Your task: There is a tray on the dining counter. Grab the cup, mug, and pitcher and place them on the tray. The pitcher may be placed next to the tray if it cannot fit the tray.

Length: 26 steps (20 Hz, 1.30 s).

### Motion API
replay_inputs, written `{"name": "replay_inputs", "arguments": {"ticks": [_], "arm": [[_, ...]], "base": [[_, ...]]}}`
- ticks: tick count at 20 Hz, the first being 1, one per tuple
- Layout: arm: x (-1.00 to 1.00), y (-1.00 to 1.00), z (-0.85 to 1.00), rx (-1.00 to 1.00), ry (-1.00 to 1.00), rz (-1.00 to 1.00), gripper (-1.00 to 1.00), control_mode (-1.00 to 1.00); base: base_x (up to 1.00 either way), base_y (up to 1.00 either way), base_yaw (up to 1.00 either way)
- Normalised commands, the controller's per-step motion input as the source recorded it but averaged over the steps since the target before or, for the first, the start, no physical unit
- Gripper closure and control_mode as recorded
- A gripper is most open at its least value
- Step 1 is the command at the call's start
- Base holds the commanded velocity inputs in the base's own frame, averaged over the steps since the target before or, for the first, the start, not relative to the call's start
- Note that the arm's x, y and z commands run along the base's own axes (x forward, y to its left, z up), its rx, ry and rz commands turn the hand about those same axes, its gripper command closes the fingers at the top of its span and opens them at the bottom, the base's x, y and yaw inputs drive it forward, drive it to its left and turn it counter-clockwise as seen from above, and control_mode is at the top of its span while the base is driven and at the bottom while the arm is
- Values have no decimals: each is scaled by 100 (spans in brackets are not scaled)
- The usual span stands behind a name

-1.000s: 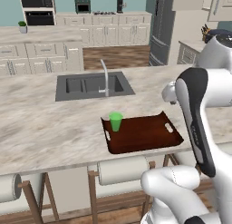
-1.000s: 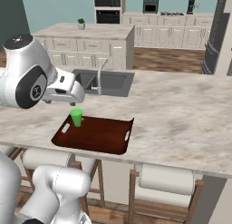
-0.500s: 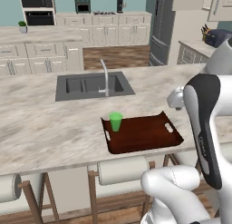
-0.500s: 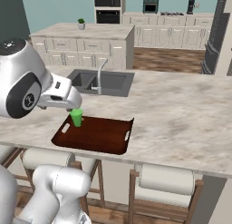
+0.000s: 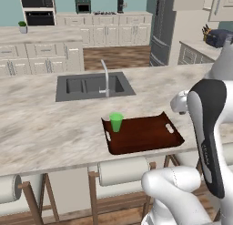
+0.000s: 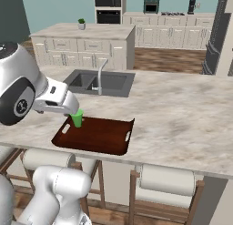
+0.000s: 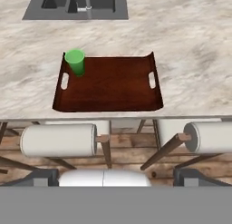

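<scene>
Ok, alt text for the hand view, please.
A green cup stands upright in a far corner of a dark reddish-brown tray on the marble dining counter, the sink beyond it, padded stools below the counter edge.

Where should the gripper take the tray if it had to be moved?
By an end rim at a cut-out handle, coming from above with one finger through the slot. The tray lies flat on the counter; the left handle has the cup close beside it, so the other end seems safer.
</scene>
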Motion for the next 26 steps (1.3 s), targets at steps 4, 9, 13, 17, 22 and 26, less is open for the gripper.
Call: {"name": "replay_inputs", "arguments": {"ticks": [4, 9, 13, 17, 22, 26], "arm": [[-26, 0, -1, 0, 0, 0, -100, -100], [0, 0, 0, 0, 0, 0, -100, 100], [0, 0, 0, 0, 0, 0, -100, 100], [0, 0, 0, 0, 0, 0, -100, 100], [0, 0, 0, 0, 0, 0, -100, 100], [0, 0, 0, 0, 0, 0, -100, 100]], "base": [[0, 0, 0], [-58, 0, -1], [-100, 36, -5], [-98, 100, 0], [-66, 100, 0], [-13, 100, 0]]}}
